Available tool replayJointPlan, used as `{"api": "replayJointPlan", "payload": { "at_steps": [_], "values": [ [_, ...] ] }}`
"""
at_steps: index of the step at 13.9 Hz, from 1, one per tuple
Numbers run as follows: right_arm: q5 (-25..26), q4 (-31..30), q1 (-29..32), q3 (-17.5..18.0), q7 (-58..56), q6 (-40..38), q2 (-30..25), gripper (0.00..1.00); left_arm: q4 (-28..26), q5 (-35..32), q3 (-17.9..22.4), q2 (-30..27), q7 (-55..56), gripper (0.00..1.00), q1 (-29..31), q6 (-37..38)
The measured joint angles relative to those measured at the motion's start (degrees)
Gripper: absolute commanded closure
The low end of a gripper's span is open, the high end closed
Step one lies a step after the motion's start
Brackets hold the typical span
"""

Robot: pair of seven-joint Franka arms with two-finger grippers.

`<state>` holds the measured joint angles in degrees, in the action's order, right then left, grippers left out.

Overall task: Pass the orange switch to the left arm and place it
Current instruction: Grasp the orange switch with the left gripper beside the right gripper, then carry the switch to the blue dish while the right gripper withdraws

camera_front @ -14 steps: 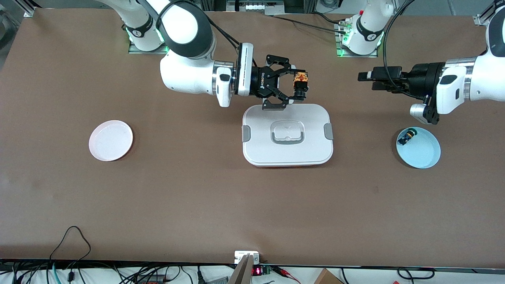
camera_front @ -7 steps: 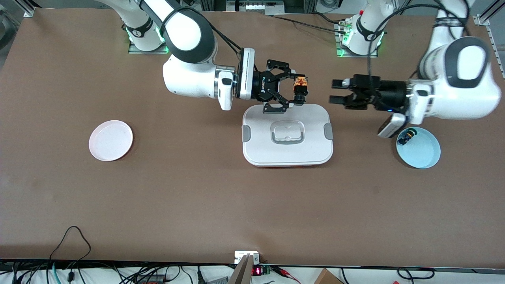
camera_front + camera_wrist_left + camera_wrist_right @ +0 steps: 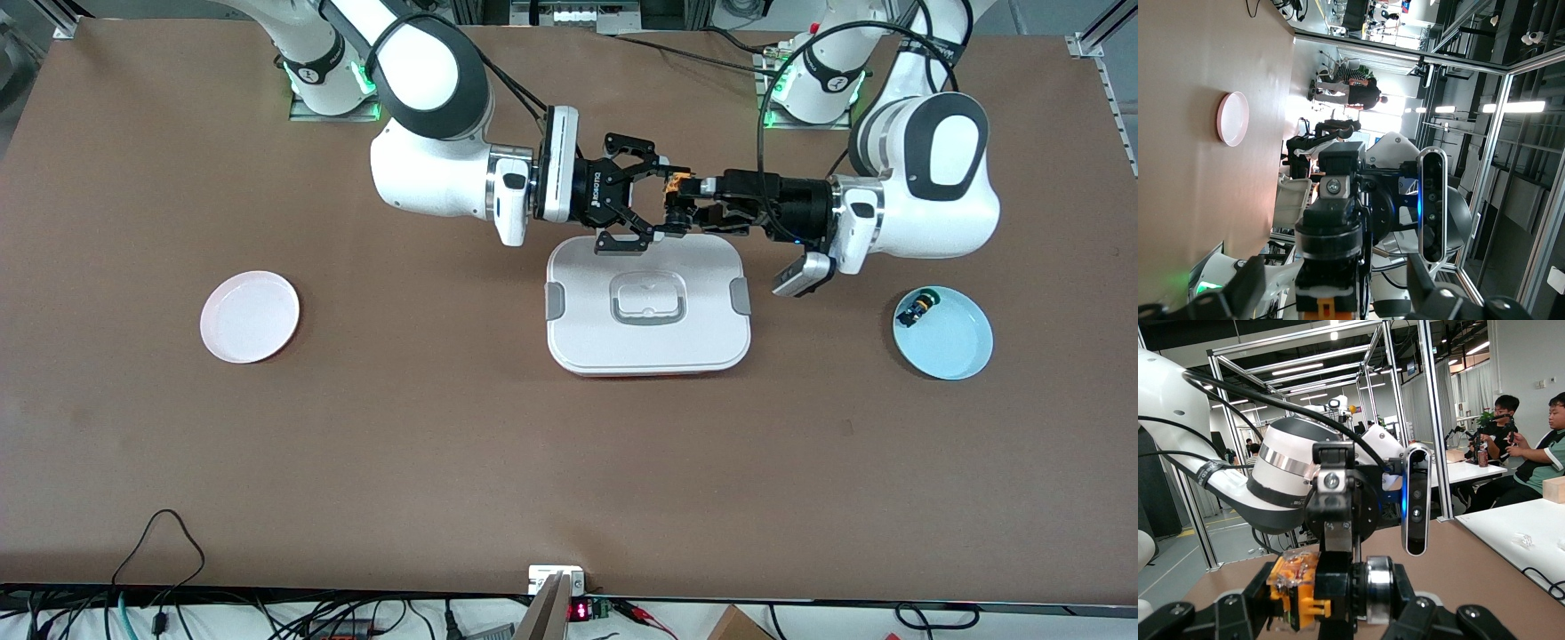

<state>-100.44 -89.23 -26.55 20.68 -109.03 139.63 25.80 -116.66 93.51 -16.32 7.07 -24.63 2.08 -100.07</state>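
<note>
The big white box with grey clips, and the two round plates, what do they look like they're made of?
The white rounded box with grey clips looks like moulded plastic: smooth matte lid, soft corners, clip-on latches. The pale pink round plate and the light blue round plate are thin, evenly coloured and slightly glossy, probably plastic, though glazed ceramic cannot be ruled out.

The box (image 3: 648,305) is placed mid-tabletop (image 3: 444,444) between two plates (image 3: 250,316) (image 3: 943,332), and a small switch (image 3: 916,308), apparently, is seen in one.

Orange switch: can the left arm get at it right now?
Probably yes. The right gripper holds the orange switch in the air above the box's edge, and the left gripper has its fingers at it, nothing between.
</note>
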Motion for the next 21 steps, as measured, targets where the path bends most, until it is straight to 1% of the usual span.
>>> {"api": "replayJointPlan", "payload": {
  "at_steps": [1, 4, 5, 7, 8, 10, 12, 13, 14, 15, 16, 21],
  "values": [
    [0.00, 0.00, -0.01, 0.00, 0.00, 0.03, 0.00, 0.98, -0.06, 0.02, -0.27, -0.07, -0.35, 0.54, 0.00, -0.08],
    [0.00, 0.00, -0.01, 0.00, 0.00, 0.12, 0.00, 0.98, -0.09, 0.02, -0.32, -0.08, -0.59, 0.55, 0.11, -0.09],
    [0.00, 0.01, -0.02, 0.00, 0.00, 0.15, 0.00, 0.98, -0.09, 0.02, -0.32, -0.09, -0.59, 0.58, 0.24, -0.09],
    [0.00, 0.03, -0.02, 0.00, 0.00, 0.19, 0.00, 0.98, -0.10, 0.02, -0.31, -0.09, -0.60, 0.75, 0.49, -0.09],
    [-0.01, 0.05, -0.02, 0.00, 0.00, 0.21, 0.00, 0.98, -0.10, 0.02, -0.31, -0.09, -0.61, 0.80, 0.56, -0.09],
    [-0.08, 0.22, -0.03, 0.00, -0.17, 0.22, 0.00, 0.97, -0.21, 0.08, -0.31, -0.10, -0.64, 0.87, 0.60, -0.09],
    [-0.08, 0.22, -0.03, 0.00, -0.18, 0.24, 0.00, 0.96, -0.21, 0.08, -0.31, -0.11, -0.64, 0.87, 0.60, -0.09],
    [-0.08, 0.23, -0.04, 0.00, -0.18, 0.24, 0.00, 0.89, -0.21, 0.08, -0.31, -0.12, -0.64, 0.87, 0.60, -0.09],
    [-0.08, 0.23, -0.04, 0.00, -0.18, 0.25, 0.01, 0.37, -0.22, 0.08, -0.31, -0.12, -0.64, 0.87, 0.61, -0.09],
    [-0.10, 0.25, -0.04, 0.00, -0.18, 0.24, 0.03, 0.02, -0.22, 0.08, -0.31, -0.11, -0.64, 0.87, 0.62, -0.09],
    [-0.15, 0.27, -0.04, 0.01, -0.18, 0.24, 0.05, 0.00, -0.21, 0.08, -0.31, -0.12, -0.64, 0.87, 0.62, -0.09],
    [-0.27, 0.96, 1.06, -0.43, 0.46, -0.07, 0.16, 0.00, -0.06, 0.12, -0.17, -0.61, -0.70, 0.88, 1.52, -0.33]
  ]
}}
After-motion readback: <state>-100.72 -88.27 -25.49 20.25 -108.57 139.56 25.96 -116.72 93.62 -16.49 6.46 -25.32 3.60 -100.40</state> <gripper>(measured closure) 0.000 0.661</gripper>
